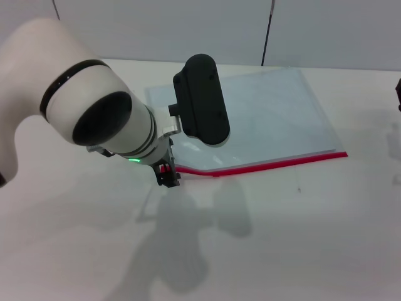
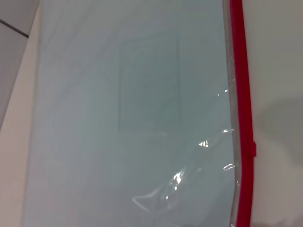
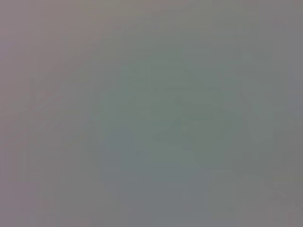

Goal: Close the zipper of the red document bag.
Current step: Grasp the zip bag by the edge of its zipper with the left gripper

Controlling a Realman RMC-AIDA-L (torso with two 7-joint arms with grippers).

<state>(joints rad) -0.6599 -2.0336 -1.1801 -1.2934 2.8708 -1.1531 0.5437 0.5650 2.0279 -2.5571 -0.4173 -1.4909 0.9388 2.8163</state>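
the red document bag (image 1: 269, 119) lies flat on the white worktop (image 1: 301, 238), towards the far side and a little to the robot's right of centre. it is a translucent pale-blue pouch, and the worktop shows faintly through it. the zipper (image 1: 276, 164) is the thin red strip along the bag's near long edge, running from the left arm's position out to the bag's near right corner.

the left arm reaches in from the robot's left and covers the bag's near left portion in the head view. the left gripper (image 1: 168, 174) is low at the left end of the zipper, its dark tip at or just beside the red strip. the jaws are not closed on the zipper pull, but i cannot tell whether they are wide, narrow or closed, and actual contact cannot be confirmed either. a green indicator light (image 1: 133, 159) glows on the wrist.

the left wrist view shows the bag (image 2: 128, 123) from close above, with the zipper (image 2: 242, 113) along one edge, a small red tab on the strip (image 2: 253, 149), and wrinkled plastic with glints beside it.

of the right arm, only a dark part shows at the far right edge of the head view (image 1: 398, 94), well apart from the bag. the right wrist view is a uniform grey field with nothing identifiable.
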